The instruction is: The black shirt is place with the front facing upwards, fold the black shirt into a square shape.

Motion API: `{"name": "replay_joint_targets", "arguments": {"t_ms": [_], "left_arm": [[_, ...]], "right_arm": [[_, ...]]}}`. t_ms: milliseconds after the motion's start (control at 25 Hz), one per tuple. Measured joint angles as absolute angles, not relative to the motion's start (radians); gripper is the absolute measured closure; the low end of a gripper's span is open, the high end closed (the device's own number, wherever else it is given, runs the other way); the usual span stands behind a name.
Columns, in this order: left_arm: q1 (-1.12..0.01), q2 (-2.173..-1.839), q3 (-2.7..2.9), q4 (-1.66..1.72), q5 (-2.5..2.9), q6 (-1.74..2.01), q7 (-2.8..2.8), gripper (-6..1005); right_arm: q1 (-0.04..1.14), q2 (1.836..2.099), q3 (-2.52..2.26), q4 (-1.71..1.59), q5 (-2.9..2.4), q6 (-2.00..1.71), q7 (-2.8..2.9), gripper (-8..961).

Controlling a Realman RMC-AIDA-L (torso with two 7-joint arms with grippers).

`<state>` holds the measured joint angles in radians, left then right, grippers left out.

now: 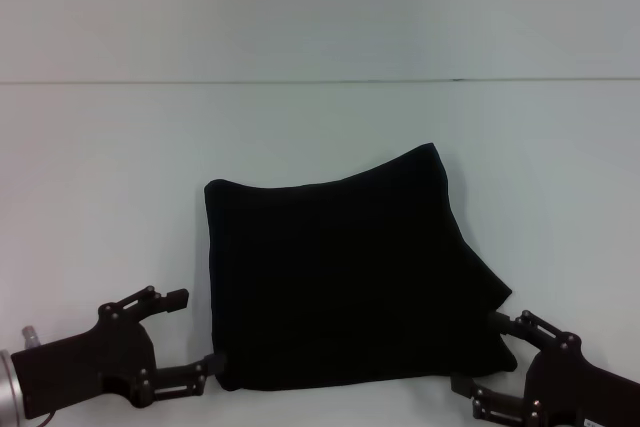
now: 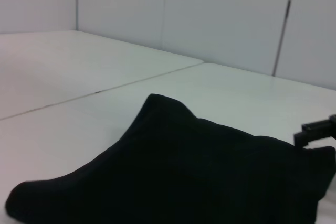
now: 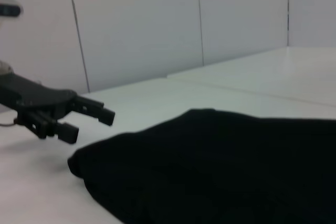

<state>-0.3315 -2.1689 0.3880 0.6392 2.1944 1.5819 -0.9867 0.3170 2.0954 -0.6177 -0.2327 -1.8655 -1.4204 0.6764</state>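
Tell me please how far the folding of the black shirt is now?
Mostly done: the black shirt lies on the white table as a compact, roughly square bundle, no lettering showing. In hand: the left gripper and right gripper, both open, sit at its near corners. Left: perhaps neatening the uneven right edge.

Large soft black cloth shirt (image 1: 345,282): plain black, no lettering showing. Flat white table surface (image 1: 100,197): plain white. Both grippers black.
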Motion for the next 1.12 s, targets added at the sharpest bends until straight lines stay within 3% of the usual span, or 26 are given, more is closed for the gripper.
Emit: {"name": "replay_joint_targets", "arguments": {"t_ms": [1120], "left_arm": [[-0.353, -2.165, 0.377, 0.592, 2.192, 1.538, -0.99, 48]], "right_arm": [[0.336, 2.097, -0.608, -0.23, -1.861, -1.376, 0.673, 6]]}}
